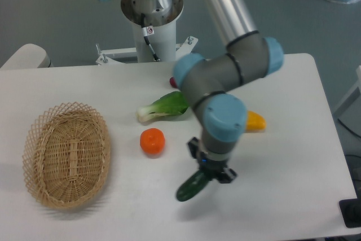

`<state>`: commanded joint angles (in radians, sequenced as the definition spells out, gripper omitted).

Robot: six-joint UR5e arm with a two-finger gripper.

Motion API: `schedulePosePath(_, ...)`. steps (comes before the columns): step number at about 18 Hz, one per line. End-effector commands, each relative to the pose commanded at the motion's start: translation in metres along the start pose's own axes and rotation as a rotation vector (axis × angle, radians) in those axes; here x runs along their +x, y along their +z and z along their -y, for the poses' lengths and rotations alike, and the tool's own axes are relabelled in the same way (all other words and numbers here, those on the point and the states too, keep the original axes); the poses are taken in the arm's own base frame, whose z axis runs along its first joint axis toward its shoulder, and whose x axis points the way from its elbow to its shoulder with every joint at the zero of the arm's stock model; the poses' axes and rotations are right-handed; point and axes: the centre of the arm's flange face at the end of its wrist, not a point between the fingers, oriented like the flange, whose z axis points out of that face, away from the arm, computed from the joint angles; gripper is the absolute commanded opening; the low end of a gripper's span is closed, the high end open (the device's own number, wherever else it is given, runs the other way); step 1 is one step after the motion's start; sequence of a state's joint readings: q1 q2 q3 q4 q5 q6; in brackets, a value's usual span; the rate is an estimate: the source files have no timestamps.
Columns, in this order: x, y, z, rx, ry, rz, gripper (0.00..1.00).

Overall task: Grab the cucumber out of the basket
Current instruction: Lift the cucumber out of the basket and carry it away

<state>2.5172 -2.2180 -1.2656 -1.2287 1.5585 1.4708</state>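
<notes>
The dark green glossy cucumber [192,187] hangs tilted in my gripper [210,174], its free end pointing down-left just above the white table near the front edge. My gripper is shut on the cucumber's upper end. The tan woven wicker basket [66,153] sits at the table's left side, holding nothing, well apart from the gripper and cucumber.
An orange tomato-like toy [152,141] lies between basket and gripper. A green-and-white bok choy [163,106] lies behind it. A yellow-orange piece [255,121] shows behind the arm's wrist, and a small red item [173,82] by the arm. The robot base [151,15] stands at the back.
</notes>
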Motion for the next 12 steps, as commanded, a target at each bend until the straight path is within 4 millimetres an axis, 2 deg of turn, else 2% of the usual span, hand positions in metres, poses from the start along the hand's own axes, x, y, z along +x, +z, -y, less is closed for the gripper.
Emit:
schedulePosePath(2, -0.008, 0.008, -0.004, 0.000, 0.006, -0.003, 0.08)
schedulePosePath(4, -0.014, 0.006, -0.003, -0.001, 0.009, 0.005, 0.07)
schedulePosePath(12, -0.014, 0.008, 0.000, -0.001, 0.042, 0.011, 0.07)
